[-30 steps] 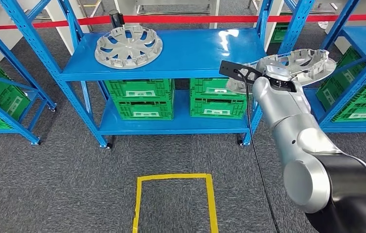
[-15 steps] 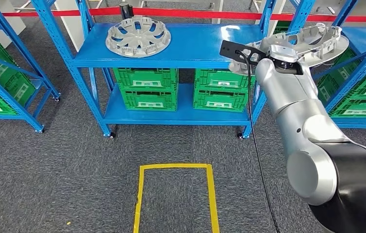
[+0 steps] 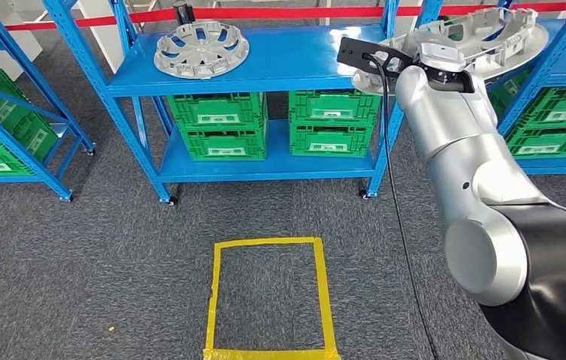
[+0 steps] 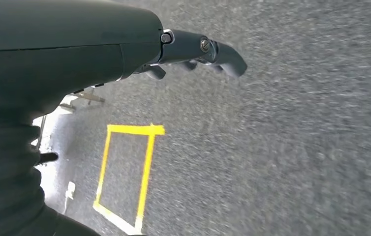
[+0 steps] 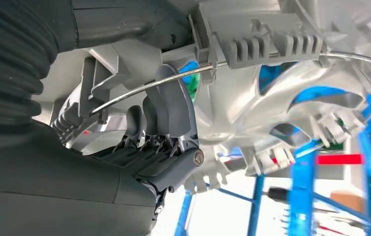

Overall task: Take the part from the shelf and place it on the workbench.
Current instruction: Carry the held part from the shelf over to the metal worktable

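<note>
1. One part (image 3: 483, 34) — a silver wheel cover — is riding raised beside the shelf (image 3: 280, 64), clear of its top, in the right hand (image 5: 166, 128), whose fingers are hooking over its rim.
2. It is looking light, stiff and thin — probably brittle at the clips, so gripping at the rim seems best.
3. The left hand (image 4: 198, 51) is hanging over the floor, fingers loosely curled, holding nothing.
</note>
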